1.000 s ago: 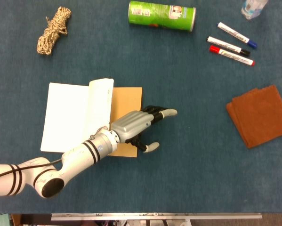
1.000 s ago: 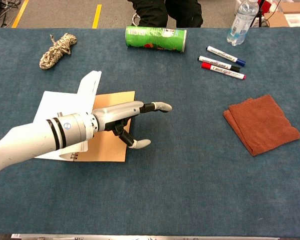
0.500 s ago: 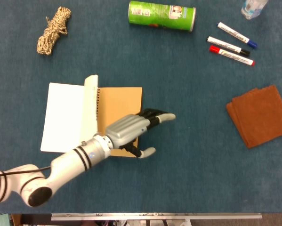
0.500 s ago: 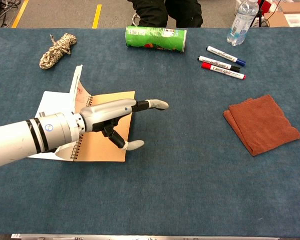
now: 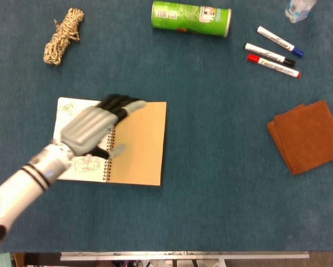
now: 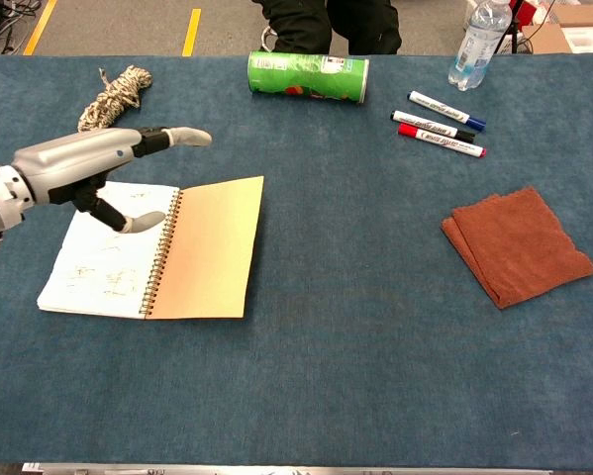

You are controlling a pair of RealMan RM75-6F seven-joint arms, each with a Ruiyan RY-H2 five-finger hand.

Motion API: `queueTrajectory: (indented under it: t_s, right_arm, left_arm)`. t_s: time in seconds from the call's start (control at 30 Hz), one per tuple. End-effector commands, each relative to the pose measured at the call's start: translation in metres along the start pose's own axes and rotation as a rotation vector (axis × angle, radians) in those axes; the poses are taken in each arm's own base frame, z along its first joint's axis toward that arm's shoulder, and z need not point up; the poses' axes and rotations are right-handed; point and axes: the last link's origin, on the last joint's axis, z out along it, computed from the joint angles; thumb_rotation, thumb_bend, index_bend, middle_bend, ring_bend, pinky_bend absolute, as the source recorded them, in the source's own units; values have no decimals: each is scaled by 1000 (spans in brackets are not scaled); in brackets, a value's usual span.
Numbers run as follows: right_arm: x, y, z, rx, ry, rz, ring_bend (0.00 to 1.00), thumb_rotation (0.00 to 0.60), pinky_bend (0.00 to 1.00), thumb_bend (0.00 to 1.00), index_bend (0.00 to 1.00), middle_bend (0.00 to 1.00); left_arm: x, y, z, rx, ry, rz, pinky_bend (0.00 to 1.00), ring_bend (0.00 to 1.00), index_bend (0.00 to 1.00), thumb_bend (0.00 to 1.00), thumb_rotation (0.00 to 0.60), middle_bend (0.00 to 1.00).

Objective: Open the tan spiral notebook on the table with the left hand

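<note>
The tan spiral notebook (image 5: 137, 143) (image 6: 207, 247) lies open flat on the table. Its tan inner cover is on the right and a white page (image 6: 103, 262) with faint sketches is on the left, the spiral running down the middle. My left hand (image 5: 91, 129) (image 6: 88, 168) hovers above the white page and the spiral, fingers stretched out and apart, holding nothing. In the head view it covers part of the page. My right hand is out of both views.
A green can (image 5: 190, 18) lies on its side at the back. A rope bundle (image 5: 62, 36) is at the back left. Three markers (image 5: 273, 52) and a water bottle (image 6: 477, 42) are at the back right. A folded brown cloth (image 5: 307, 135) lies at the right.
The raised pages have dropped flat to the left, so the notebook now lies fully open. My left hand has drawn back leftward, from right of the notebook to above the white page.
</note>
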Motion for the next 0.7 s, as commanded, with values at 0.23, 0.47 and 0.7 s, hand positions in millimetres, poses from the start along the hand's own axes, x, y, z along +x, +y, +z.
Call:
queueTrajectory:
  t_s: [0.23, 0.47, 0.7]
  right_arm:
    - [-1, 1, 1, -6, -13, -11, 228, 600, 317, 187, 442, 357]
    - [-2, -2, 2, -1, -17, -14, 228, 600, 317, 188, 442, 357]
    - [-1, -3, 2, 0, -17, -18, 228, 600, 317, 187, 442, 357]
  left_arm:
    - [-6, -27, -36, 86, 64, 149, 0, 0, 42, 366, 600, 74]
    - [-31, -29, -44, 67, 32, 174, 0, 0, 60, 366, 600, 151]
    - [-63, -15, -32, -25, -70, 251, 0, 0, 60, 358, 600, 186]
